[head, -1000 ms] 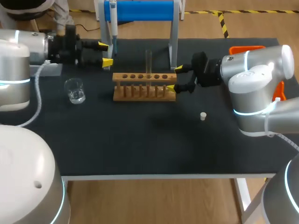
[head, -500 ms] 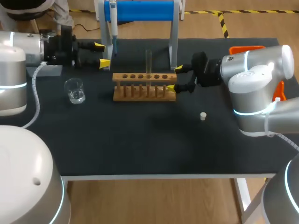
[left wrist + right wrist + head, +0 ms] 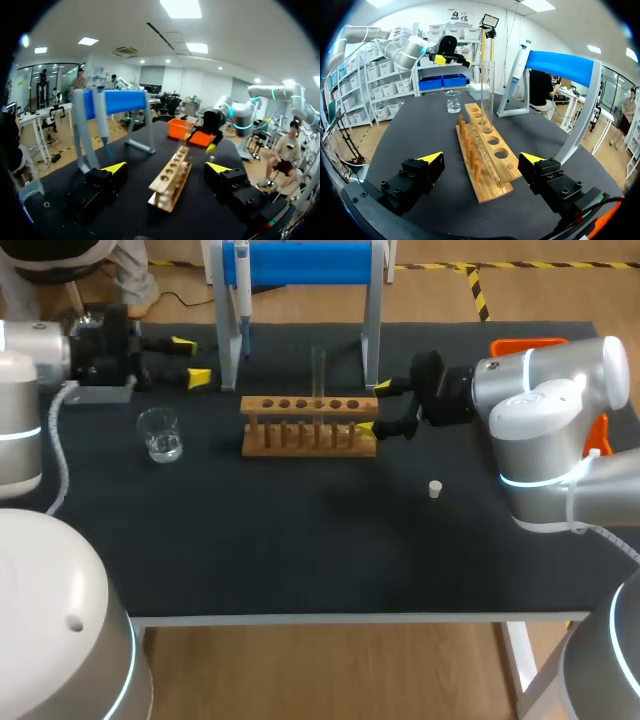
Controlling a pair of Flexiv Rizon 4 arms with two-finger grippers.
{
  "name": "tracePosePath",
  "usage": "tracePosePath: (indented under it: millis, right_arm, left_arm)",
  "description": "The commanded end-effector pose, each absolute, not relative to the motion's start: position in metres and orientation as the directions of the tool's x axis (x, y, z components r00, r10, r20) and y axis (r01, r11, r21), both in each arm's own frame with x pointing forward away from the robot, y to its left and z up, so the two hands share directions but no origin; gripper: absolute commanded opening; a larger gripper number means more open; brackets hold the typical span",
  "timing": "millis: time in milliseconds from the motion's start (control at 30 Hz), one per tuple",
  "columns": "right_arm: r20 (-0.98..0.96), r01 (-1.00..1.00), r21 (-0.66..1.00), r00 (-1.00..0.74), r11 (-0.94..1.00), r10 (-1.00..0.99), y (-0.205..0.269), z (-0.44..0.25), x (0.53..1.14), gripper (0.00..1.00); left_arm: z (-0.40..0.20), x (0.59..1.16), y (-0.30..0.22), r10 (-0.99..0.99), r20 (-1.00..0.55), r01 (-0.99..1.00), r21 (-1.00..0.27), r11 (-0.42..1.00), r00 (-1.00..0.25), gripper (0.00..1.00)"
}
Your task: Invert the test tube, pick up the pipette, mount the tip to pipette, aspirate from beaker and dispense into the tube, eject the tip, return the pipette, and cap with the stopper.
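Test tube upright in rack, open right hand just beside.

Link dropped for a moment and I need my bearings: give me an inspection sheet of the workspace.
Surface: black table, no spill seen.
Job's things: test tube upright in wooden rack; beaker holds a little liquid; pipette hangs on blue stand; stopper lies loose right of the rack.
Clutter: orange bin at the far right edge.
Grippers: left gripper open, empty, beside the stand; right gripper open at the rack's end.
Cables: white hose hangs behind left gripper.
Surroundings: nothing seen over the table.
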State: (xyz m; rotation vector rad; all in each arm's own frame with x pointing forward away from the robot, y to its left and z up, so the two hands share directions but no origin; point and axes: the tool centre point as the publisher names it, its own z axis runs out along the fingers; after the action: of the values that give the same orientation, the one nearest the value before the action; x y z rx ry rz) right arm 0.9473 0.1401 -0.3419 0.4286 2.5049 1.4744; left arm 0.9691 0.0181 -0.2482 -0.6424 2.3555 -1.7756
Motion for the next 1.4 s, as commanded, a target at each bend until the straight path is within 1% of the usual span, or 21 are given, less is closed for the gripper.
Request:
tracePosePath:
  millis: [33, 200, 433, 533, 633, 800, 900, 1400]
  right_arm:
    - [-0.028, 0.145, 0.876, -0.937, 0.461, 0.348, 0.14, -0.342, 0.947, 1.0]
    - [-0.028, 0.145, 0.876, -0.937, 0.461, 0.348, 0.14, -0.342, 0.947, 1.0]
    - [-0.028, 0.145, 0.876, -0.937, 0.461, 0.348, 0.14, -0.342, 0.947, 1.0]
    - [-0.028, 0.145, 0.876, -0.937, 0.461, 0.348, 0.14, -0.342, 0.947, 1.0]
    - [-0.028, 0.145, 0.876, -0.937, 0.461, 0.348, 0.14, -0.342, 0.947, 1.0]
    - [-0.028, 0.145, 0.876, -0.937, 0.461, 0.348, 0.14, -0.342, 0.947, 1.0]
    - [-0.028, 0.145, 0.876, -0.937, 0.461, 0.348, 0.14, -0.342, 0.947, 1.0]
    - [-0.028, 0.145, 0.876, -0.937, 0.461, 0.348, 0.14, -0.342, 0.947, 1.0]
  left_arm:
    - [-0.248, 0.96, 0.06, -0.475, 0.149, -0.285, -0.931, 0.228, -0.867, 1.0]
    - [-0.258, 0.967, 0.117, -0.619, 0.146, -0.346, -0.913, 0.216, -0.772, 1.0]
    - [-0.267, 0.972, 0.172, -0.736, 0.126, -0.4, -0.893, 0.208, -0.665, 1.0]
    - [-0.273, 0.976, 0.193, -0.811, 0.11, -0.44, -0.877, 0.193, -0.574, 1.0]
    - [-0.275, 0.978, 0.21, -0.863, 0.072, -0.438, -0.881, 0.18, -0.499, 1.0]
    - [-0.279, 0.984, 0.225, -0.919, 0.031, -0.429, -0.89, 0.154, -0.394, 1.0]
    - [-0.28, 0.986, 0.227, -0.935, 0.018, -0.425, -0.893, 0.145, -0.355, 1.0]
    - [-0.277, 0.986, 0.223, -0.937, 0.019, -0.406, -0.904, 0.133, -0.348, 1.0]
